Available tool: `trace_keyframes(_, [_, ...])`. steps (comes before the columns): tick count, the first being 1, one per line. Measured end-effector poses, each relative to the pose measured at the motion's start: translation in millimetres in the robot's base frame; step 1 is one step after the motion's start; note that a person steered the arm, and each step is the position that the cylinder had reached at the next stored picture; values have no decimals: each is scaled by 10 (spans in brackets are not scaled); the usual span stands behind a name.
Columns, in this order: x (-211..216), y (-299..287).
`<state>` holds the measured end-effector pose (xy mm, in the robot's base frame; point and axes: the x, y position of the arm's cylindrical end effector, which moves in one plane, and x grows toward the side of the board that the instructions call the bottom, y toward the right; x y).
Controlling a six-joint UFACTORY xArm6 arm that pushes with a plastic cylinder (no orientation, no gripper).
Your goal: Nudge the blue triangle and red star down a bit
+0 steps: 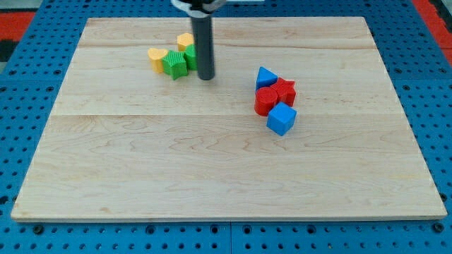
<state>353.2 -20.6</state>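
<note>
The blue triangle sits right of the board's middle, toward the view's top. The red star touches it on its lower right. A red cylinder and a blue cube are packed just below them. My tip rests on the board to the left of the blue triangle, well apart from it, and right beside a green block.
A cluster at upper left holds a yellow block, a green star-like block, another yellow block and a green block partly hidden behind the rod. The wooden board lies on a blue pegboard.
</note>
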Motion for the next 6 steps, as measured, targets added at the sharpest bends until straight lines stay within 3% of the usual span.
trace_keyframes(2, [-238, 528])
trace_keyframes(6, [186, 895])
